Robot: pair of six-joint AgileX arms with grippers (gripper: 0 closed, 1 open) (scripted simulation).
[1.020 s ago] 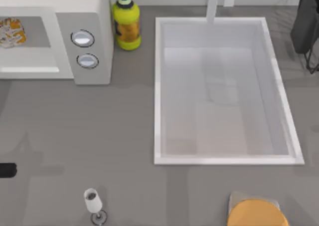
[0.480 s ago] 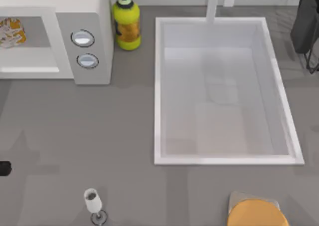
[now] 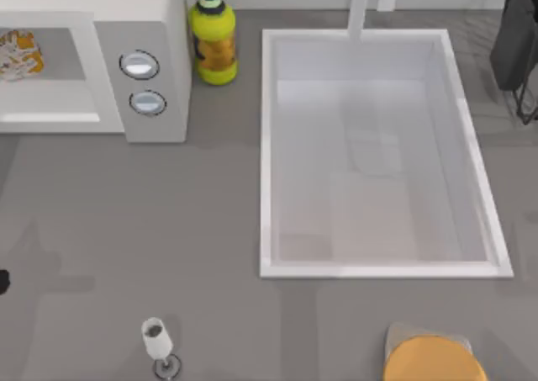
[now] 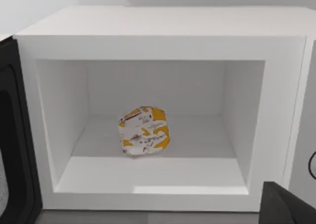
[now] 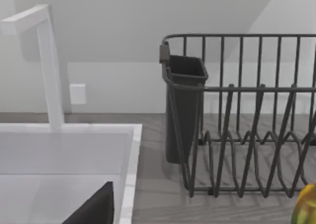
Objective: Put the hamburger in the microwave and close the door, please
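Observation:
The hamburger [image 4: 144,131], a white-wrapped lump with orange-yellow patches, lies on the floor of the microwave [image 4: 163,33] cavity, slightly left of its middle. From above, the hamburger [image 3: 18,53] is inside the microwave [image 3: 143,28] at the table's back left. The door [image 4: 12,135] stands swung open at the cavity's left side, dark inner face showing. My left gripper [image 3: 2,280] is a dark sliver at the top view's left edge, well in front of the microwave and apart from the hamburger. A dark piece of my right gripper [image 5: 94,209] shows at the right wrist view's bottom edge.
A yellow bottle [image 3: 213,40] stands right of the microwave. The white sink [image 3: 267,154] with its faucet [image 3: 360,7] takes the middle. A wine glass [image 3: 156,339] and an orange disc on a grey board [image 3: 433,360] sit near the front edge. A dark dish rack [image 5: 247,135] stands back right.
The dark end of my left arm has slid leftward, almost out of the top view. The hamburger has stayed in the microwave.

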